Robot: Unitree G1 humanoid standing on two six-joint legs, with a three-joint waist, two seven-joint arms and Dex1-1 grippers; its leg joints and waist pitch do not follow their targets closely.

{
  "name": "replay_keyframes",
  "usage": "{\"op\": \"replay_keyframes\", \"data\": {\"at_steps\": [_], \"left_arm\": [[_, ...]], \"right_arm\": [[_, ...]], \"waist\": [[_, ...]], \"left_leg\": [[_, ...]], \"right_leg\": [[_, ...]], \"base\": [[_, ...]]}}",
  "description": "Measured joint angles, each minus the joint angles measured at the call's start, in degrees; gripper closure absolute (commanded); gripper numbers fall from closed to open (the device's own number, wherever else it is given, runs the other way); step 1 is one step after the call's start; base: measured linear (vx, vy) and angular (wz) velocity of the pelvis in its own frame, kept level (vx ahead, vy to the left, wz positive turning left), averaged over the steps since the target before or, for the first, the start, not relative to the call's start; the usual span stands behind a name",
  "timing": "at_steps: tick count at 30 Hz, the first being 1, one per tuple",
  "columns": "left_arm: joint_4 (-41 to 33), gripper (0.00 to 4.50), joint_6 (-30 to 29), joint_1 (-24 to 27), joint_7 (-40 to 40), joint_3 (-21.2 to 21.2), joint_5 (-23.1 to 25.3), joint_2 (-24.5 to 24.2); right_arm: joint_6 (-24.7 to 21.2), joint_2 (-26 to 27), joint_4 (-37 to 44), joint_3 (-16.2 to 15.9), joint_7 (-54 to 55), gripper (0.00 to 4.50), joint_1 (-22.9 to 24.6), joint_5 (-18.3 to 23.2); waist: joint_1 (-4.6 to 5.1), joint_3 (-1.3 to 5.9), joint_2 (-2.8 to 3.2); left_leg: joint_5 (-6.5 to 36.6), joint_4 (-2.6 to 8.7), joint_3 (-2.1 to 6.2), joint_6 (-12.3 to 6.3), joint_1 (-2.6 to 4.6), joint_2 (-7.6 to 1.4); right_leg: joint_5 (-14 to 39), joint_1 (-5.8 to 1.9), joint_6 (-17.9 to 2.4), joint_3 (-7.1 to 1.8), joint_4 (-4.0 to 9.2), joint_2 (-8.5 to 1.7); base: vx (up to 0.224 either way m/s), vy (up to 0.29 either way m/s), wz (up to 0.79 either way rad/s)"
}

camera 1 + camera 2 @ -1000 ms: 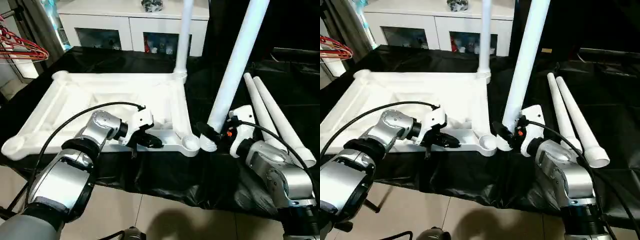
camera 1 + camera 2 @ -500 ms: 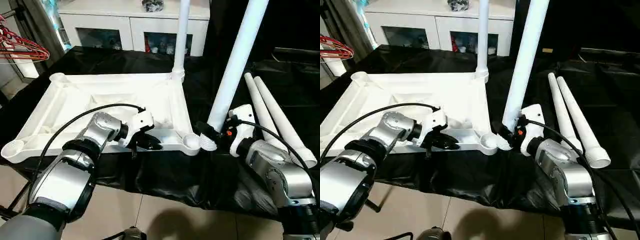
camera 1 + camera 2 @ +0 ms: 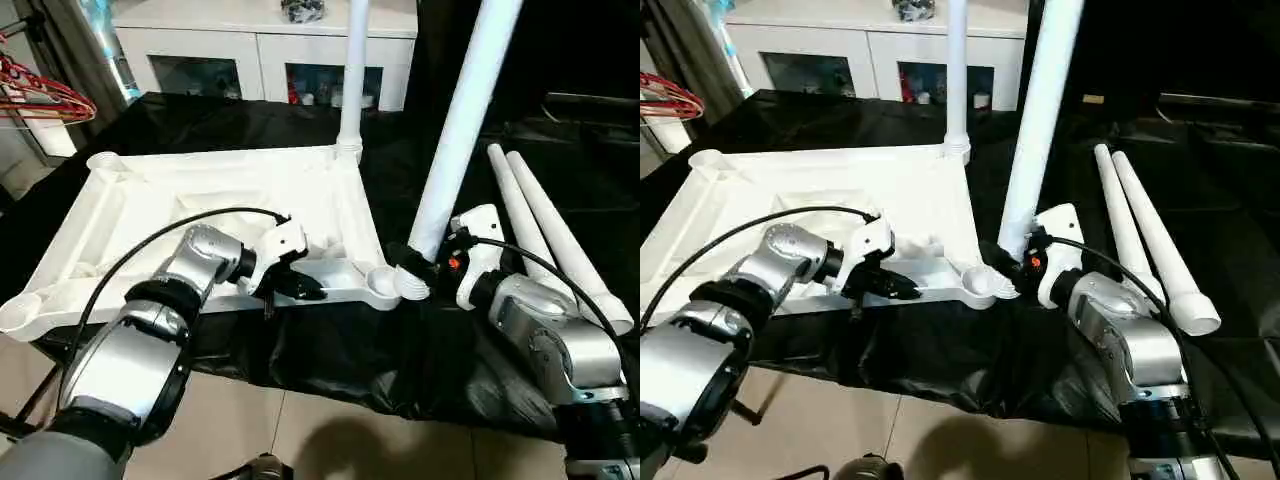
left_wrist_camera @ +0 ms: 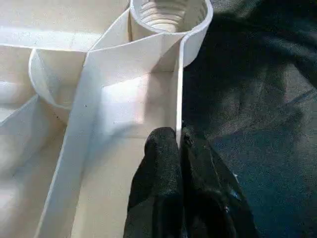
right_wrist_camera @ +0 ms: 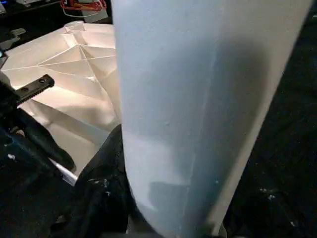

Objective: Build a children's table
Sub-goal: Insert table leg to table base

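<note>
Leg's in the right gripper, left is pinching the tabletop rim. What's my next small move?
Probably shift the held leg a touch toward the robot's left, over the near corner socket: its flared end sits just beside it. Left gripper steadies the tabletop; right gripper holds the leg.

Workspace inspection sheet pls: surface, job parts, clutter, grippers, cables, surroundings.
Surface: black cloth over the work surface.
Job's things: tabletop lies underside up; one leg stands in its far corner socket; held leg has its flared end beside the near empty socket; two spare legs lie on the cloth.
Clutter: nothing seen.
Grippers: left gripper shut on the tabletop's near rim; right gripper shut on the held leg.
Cables: black cable loops over the left forearm.
Surroundings: white cabinet behind; red hangers at left.
</note>
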State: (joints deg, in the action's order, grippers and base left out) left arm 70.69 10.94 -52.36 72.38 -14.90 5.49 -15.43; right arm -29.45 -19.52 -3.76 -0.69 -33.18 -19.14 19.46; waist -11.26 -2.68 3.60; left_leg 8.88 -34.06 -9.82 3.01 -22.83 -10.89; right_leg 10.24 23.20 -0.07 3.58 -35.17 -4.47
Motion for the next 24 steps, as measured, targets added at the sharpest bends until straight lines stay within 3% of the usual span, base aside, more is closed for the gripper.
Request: {"op": "replay_keyframes", "data": {"at_steps": [6, 14, 19, 24], "left_arm": [[-5.4, 4.5, -0.7, 3.3, -4.0, 0.1, 0.8, 1.0], [-14.4, 4.5, -7.3, 7.5, -4.3, 0.3, -0.2, 1.6], [-24.7, 4.5, -13.2, 11.8, -2.0, -0.6, -0.5, 0.3], [-27.8, 4.5, -16.9, 12.4, -1.6, -0.8, -0.7, -0.2]], "right_arm": [[-1.2, -0.6, -1.1, -2.0, -2.4, 2.6, -1.3, 0.0], [-0.6, -0.8, -3.8, -2.4, -3.6, 2.6, -3.2, -1.2], [0.9, 0.0, -6.7, -3.3, -4.5, 2.6, -4.7, -1.6], [1.1, 0.3, -7.7, -3.3, -5.1, 2.6, -5.3, -1.6]], "waist": [[-0.19, 0.14, 0.18], [0.05, 0.17, -0.1], [0.05, 0.24, -0.26], [0.11, 0.26, -0.3]], "left_leg": [[0.0, 0.01, -0.05, 0.0, 0.53, 0.0], [0.0, 0.29, -0.28, 0.0, 0.64, 0.2], [0.1, 0.63, -0.34, -0.09, 0.61, 0.27], [0.1, 0.76, -0.39, -0.11, 0.6, 0.27]], "right_leg": [[0.2, -0.51, 0.3, 0.0, 0.0, -0.06], [0.3, -0.44, 0.4, 0.03, 0.06, -0.41], [0.3, -0.33, 0.2, 0.07, 0.13, -0.46], [0.4, -0.27, 0.2, 0.1, 0.16, -0.46]], "base": [[0.0, 0.0, 0.0], [0.0, 0.0, 0.0], [0.0, 0.0, 0.0], [0.0, 0.0, 0.0]]}}
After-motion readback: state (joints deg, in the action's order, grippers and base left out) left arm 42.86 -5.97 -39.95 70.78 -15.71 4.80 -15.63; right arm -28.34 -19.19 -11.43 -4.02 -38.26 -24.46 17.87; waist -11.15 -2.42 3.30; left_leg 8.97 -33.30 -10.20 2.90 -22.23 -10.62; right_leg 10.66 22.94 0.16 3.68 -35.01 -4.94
